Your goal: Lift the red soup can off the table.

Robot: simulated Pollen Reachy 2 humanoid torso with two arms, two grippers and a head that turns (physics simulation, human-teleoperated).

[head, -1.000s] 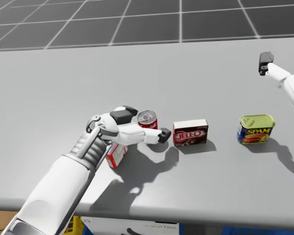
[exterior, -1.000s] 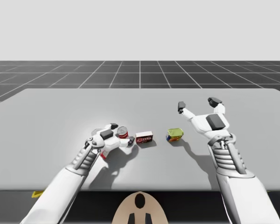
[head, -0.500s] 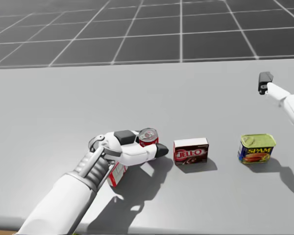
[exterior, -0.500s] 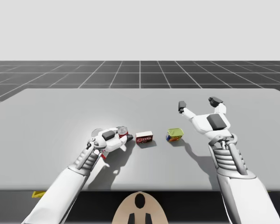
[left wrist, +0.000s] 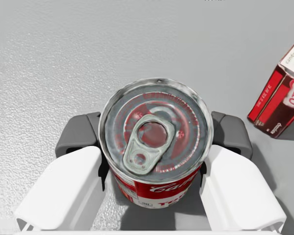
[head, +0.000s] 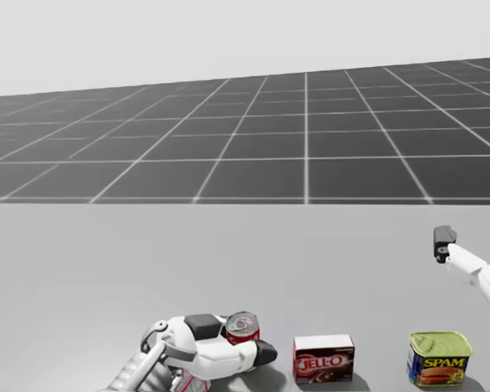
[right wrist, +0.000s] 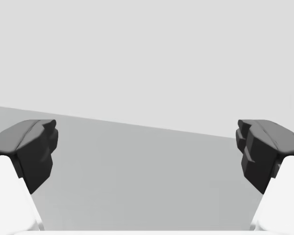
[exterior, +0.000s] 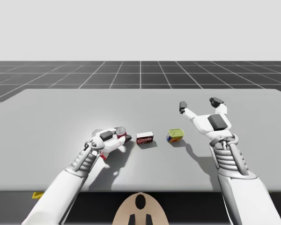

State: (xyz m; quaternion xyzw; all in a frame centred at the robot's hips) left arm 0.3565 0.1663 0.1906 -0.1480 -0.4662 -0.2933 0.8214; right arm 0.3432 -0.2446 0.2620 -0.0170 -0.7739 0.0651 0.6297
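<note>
Left gripper (left wrist: 154,139) of mine clamps red soup can (head: 242,327) from both sides — upright, for lifting — perhaps already off table (exterior: 61,112).

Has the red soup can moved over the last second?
Yes, slightly. In the high view the red soup can, held in the left gripper, has shifted left, away from the unmoved red box.

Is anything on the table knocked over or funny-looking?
A red and white thing pokes out from under my left arm, mostly hidden, so I cannot tell what it is. The red soup can sits gripped in my left claw.
</note>
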